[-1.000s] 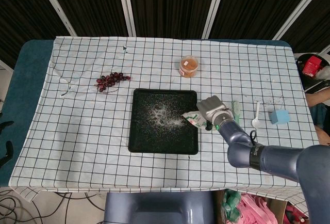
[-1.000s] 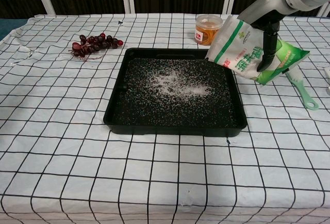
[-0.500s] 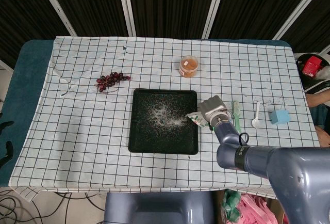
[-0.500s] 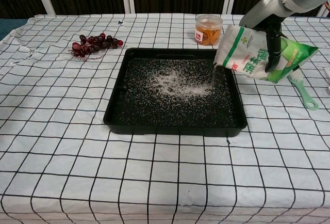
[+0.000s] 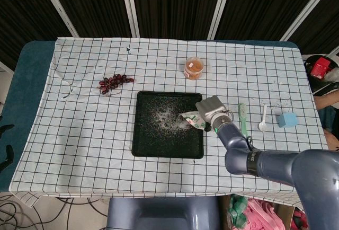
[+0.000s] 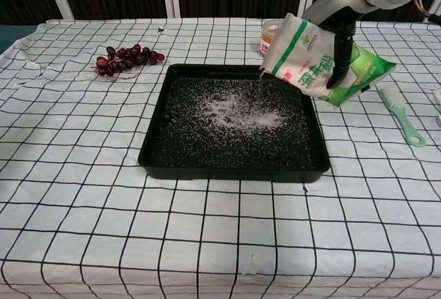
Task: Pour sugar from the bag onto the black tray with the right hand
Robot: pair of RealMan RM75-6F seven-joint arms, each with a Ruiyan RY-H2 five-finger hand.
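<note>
The sugar bag (image 6: 313,65) hangs tilted in the upper right of the chest view, its open corner lowest and pointing left over the right rear part of the black tray (image 6: 157,149). The right hand (image 6: 341,44) is clamped around the bag's middle, dark fingers wrapped down its front, which keeps the mouth low so the grains can run out sideways rather than spill on the cloth. A pale patch of sugar (image 6: 238,109) already lies across the tray's centre, so the pour looks well along. In the head view the same hand (image 5: 211,109) sits at the tray's right edge, right of centre in the frame. The left hand shows only at the left edge of the head view. On the checked desk (image 6: 83,230), the grapes (image 6: 125,56) and an orange-lidded jar (image 6: 273,34) stand apart from the tray, out of the pouring path.
</note>
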